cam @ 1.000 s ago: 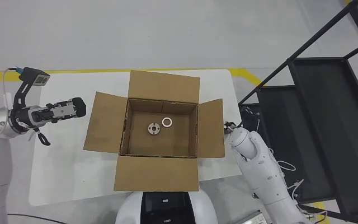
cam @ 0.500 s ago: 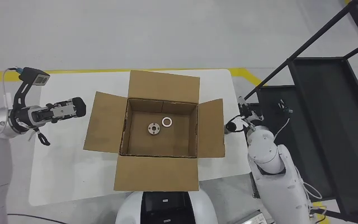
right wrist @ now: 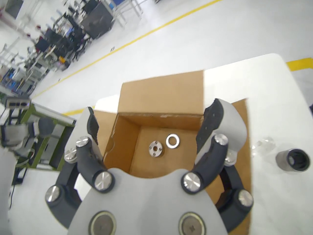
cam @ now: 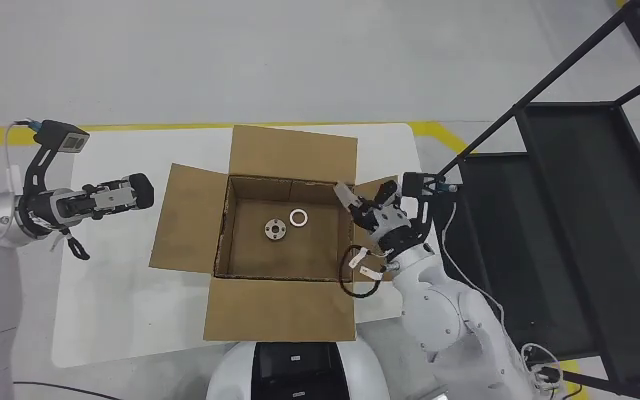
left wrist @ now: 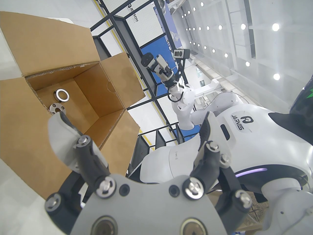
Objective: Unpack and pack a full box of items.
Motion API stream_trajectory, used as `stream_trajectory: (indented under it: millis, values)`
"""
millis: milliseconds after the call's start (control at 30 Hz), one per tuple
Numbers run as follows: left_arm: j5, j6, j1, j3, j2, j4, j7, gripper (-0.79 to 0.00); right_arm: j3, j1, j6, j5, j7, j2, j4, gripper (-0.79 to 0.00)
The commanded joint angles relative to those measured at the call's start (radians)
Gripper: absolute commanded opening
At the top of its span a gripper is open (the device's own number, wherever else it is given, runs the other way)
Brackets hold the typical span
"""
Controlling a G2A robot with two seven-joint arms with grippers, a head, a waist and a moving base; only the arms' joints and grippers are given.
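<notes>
The box (cam: 290, 155) stands open in the middle of the table (cam: 120, 300), with all four flaps folded out. On its bottom are a small metal disc (cam: 273, 230) with holes and a metal ring (cam: 298, 216), just beside each other. The right gripper (cam: 352, 228) hangs over the box's right wall and flap, its jaws wide apart and holding nothing. The left gripper (cam: 140, 190) is over the table to the left of the box, apart from the left flap, and its jaws are also apart with nothing between them. A dark cylinder (right wrist: 292, 160) is on the table near the right flap.
</notes>
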Motion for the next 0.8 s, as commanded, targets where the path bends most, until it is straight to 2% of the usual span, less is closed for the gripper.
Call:
stream_trajectory:
  millis: [0, 133, 267, 433, 533, 767]
  values:
    - [0.000, 0.000, 0.000, 0.000, 0.000, 0.000, 0.000, 0.000, -0.069, 0.037, 0.010, -0.036, 0.138, -0.002, 0.016, 0.000]
    - [0.000, 0.000, 0.000, 0.000, 0.000, 0.000, 0.000, 0.000, -0.186, 0.157, 0.084, -0.099, 0.346, -0.016, 0.117, 0.000]
    - [0.000, 0.000, 0.000, 0.000, 0.000, 0.000, 0.000, 0.000, -0.280, 0.285, 0.194, -0.131, 0.458, -0.043, 0.253, 0.000]
    - [0.000, 0.000, 0.000, 0.000, 0.000, 0.000, 0.000, 0.000, -0.332, 0.397, 0.290, -0.085, 0.480, -0.077, 0.403, 0.000]
    - [0.000, 0.000, 0.000, 0.000, 0.000, 0.000, 0.000, 0.000, -0.341, 0.452, 0.312, -0.032, 0.497, -0.094, 0.471, 0.000]
    - [0.000, 0.000, 0.000, 0.000, 0.000, 0.000, 0.000, 0.000, -0.341, 0.452, 0.312, -0.032, 0.497, -0.094, 0.471, 0.000]
